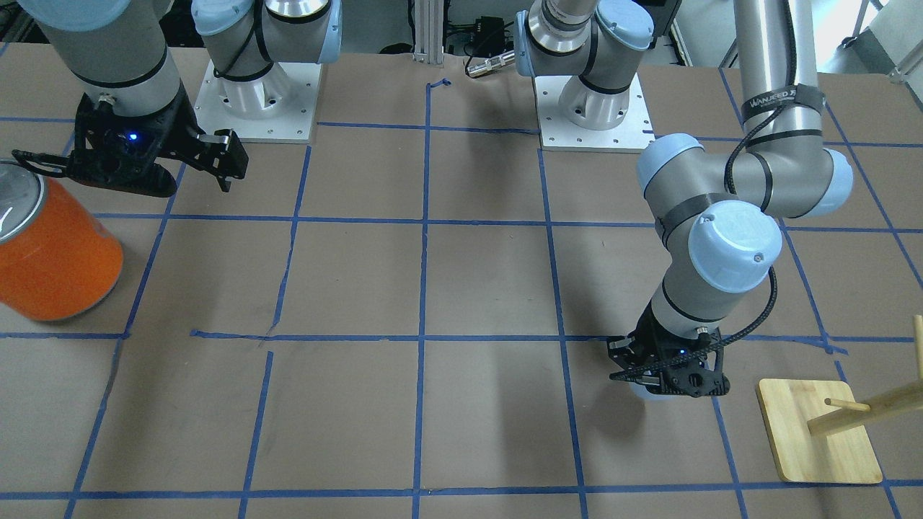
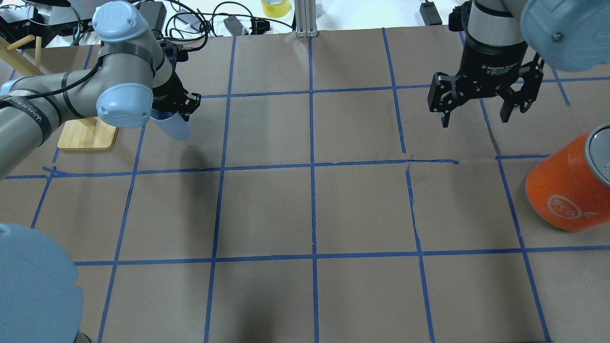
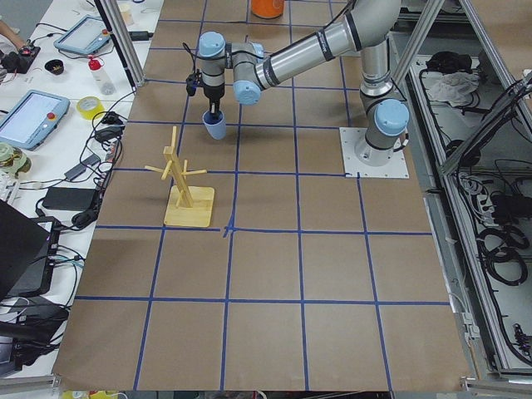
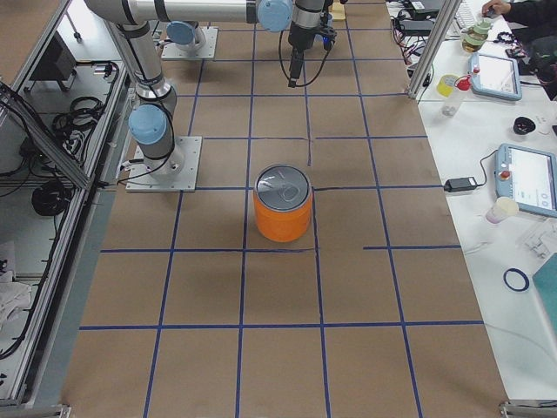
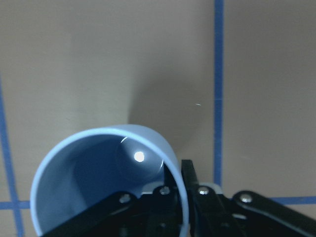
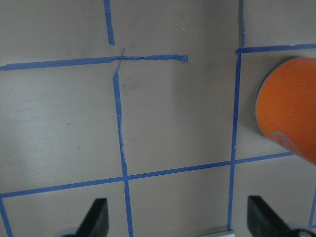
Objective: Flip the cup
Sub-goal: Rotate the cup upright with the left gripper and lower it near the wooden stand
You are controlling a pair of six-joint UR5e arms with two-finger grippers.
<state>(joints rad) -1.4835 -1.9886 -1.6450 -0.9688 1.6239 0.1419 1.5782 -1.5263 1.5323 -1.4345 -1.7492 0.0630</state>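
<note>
The pale blue cup (image 2: 172,127) hangs in my left gripper (image 2: 177,105), held by its rim a little above the table, with its shadow apart from it. In the left wrist view the cup's (image 5: 106,168) deeper blue inside faces the camera, and my left gripper (image 5: 181,190) pinches the rim with one finger inside and one outside. In the front-facing view the left gripper (image 1: 667,380) hides nearly all of the cup (image 1: 640,390). My right gripper (image 2: 476,108) is open and empty above the table, also seen in its wrist view (image 6: 177,224).
A large orange can (image 2: 567,190) with a silver top stands near my right gripper, also in the right wrist view (image 6: 291,108). A wooden peg rack (image 2: 88,136) on a flat base stands just beside my left arm. Blue tape lines grid the brown table.
</note>
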